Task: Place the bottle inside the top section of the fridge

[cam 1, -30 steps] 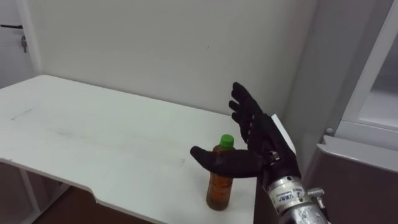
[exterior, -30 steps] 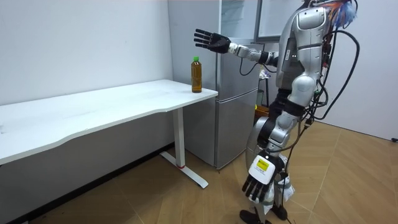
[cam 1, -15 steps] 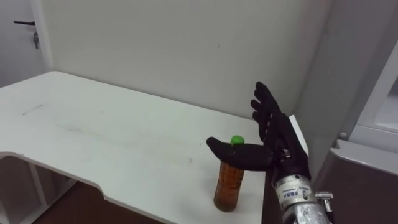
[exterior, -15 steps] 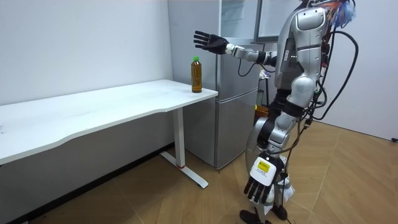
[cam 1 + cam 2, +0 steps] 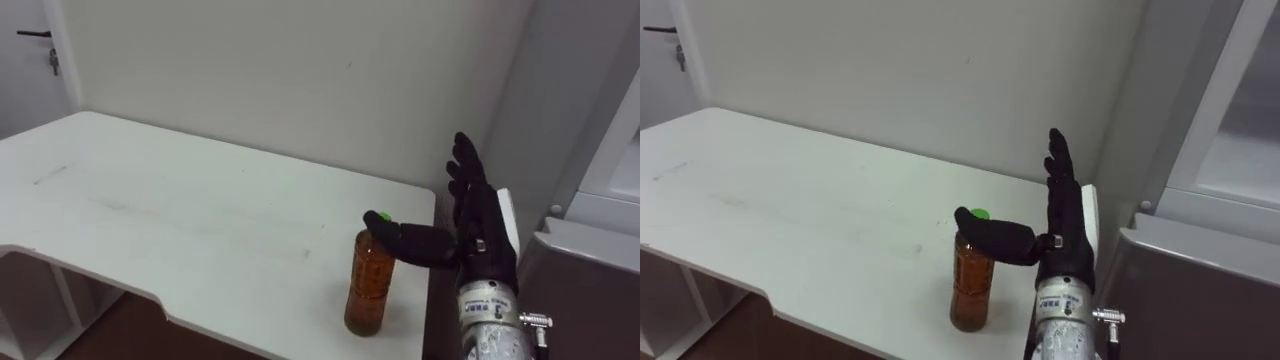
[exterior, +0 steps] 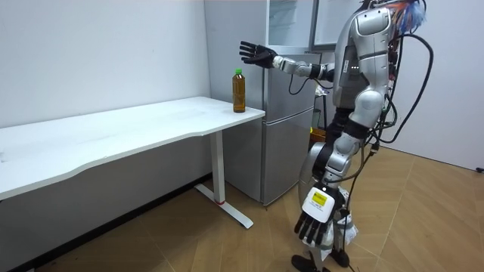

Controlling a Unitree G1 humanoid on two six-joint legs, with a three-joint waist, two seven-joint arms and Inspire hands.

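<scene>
"At the table's (image 5: 150, 210) near corner, what stands?"
"Bottle (image 5: 368, 285): upright, amber liquid, green cap (image 5: 980, 214). It is close to the table's edge and to the fridge (image 6: 291, 143) just beside the table's end. Nothing holds it."
"And the right hand (image 5: 470, 225)?"
"Raised on an outstretched arm, fingers straight and pointing forward, thumb spread wide toward the bottle. Empty. In the eye views the thumb crosses the cap. In the room view the hand is higher than the cap and apart from it, on the fridge side."
"Left hand (image 6: 312, 224)?"
"Hangs low beside the leg, fingers loose, holding nothing."
"Where is the robot itself?"
"Upright on the wood floor (image 6: 423, 211), near the fridge, off the table's end."
</scene>
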